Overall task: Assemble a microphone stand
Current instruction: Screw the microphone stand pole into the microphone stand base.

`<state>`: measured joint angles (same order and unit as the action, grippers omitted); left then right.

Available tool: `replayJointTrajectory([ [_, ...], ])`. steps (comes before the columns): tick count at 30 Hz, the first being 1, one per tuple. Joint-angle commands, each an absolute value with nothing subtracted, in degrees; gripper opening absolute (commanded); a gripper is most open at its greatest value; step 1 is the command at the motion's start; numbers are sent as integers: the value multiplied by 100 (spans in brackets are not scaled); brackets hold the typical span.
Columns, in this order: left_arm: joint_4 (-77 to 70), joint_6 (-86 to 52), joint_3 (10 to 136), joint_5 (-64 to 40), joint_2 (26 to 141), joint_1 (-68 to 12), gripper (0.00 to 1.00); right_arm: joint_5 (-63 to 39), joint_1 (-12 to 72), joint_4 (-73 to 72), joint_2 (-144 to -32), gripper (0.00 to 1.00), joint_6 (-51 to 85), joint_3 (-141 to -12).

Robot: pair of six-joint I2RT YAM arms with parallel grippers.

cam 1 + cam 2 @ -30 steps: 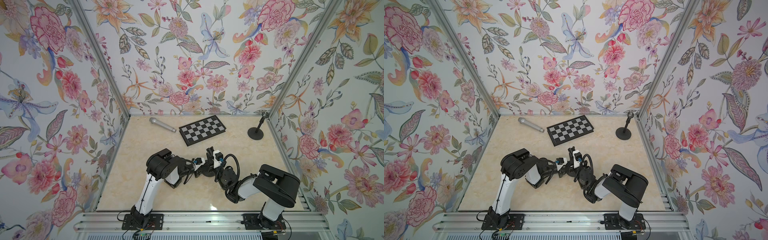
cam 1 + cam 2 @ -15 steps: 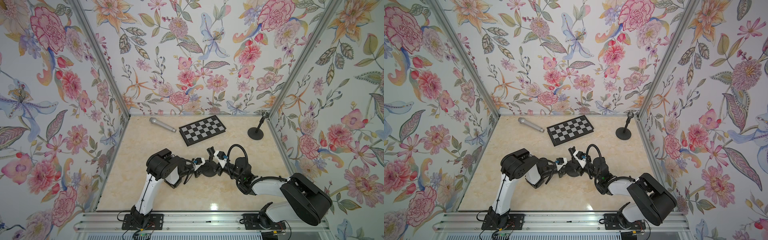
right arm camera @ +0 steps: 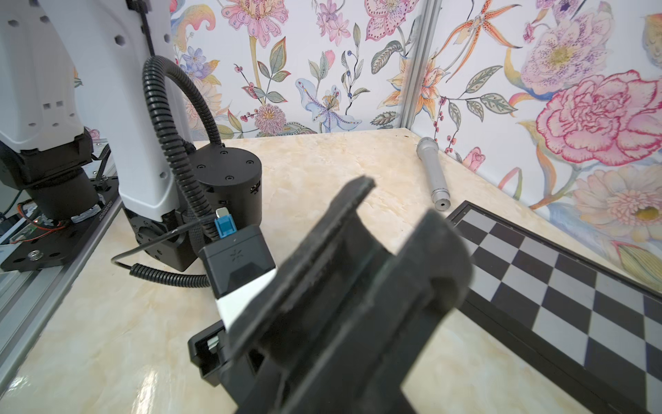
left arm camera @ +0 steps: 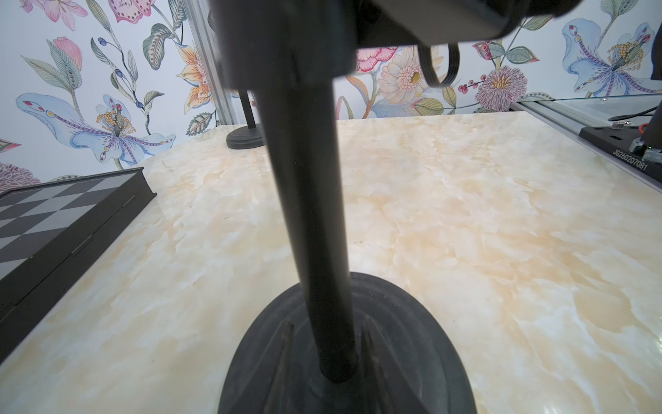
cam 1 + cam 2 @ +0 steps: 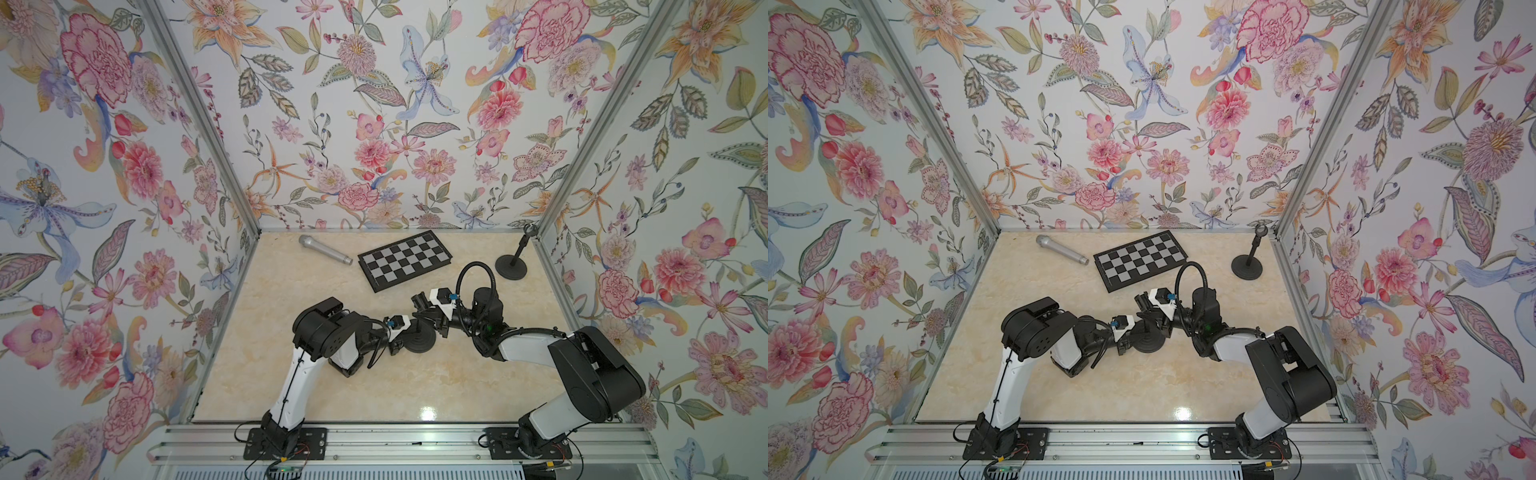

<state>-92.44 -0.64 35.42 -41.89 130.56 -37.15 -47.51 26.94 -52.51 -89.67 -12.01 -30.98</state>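
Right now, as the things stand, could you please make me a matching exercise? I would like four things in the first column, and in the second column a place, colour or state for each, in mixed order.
Things
1. microphone
2. chessboard
3. second stand
4. pole

Descriptions
A. standing on a round base, nearest the near edge
B. silver, lying flat
C. upright in the far right corner
D. black and grey squares, lying flat

Pairs: 1-B, 2-D, 3-C, 4-A
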Motion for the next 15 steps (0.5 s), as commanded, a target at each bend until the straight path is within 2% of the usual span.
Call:
replayJointTrajectory([
  [1,-10521,290,3189,-3501,14007,-3703,34,-4048,2865,-5723,-8794,0,-874,-2676],
  [5,-10525,260,3191,-3480,14027,-3707,34,-790,3637,-6837,-8577,0,-402,-1833],
  [8,-10526,248,3207,-3430,14007,-3709,35,2186,5034,-7412,-8786,0,-472,-1596],
  [10,-10521,222,3207,-3444,14016,-3709,35,3739,5666,-7327,-9130,0,-46,-1812],
  [12,-10522,233,3206,-3456,14026,-3719,35,4595,6111,-7129,-9543,0,383,-2133],
  [15,-10530,244,3199,-3410,14004,-3709,35,4989,6475,-7263,-9980,0,72,-2458],
])
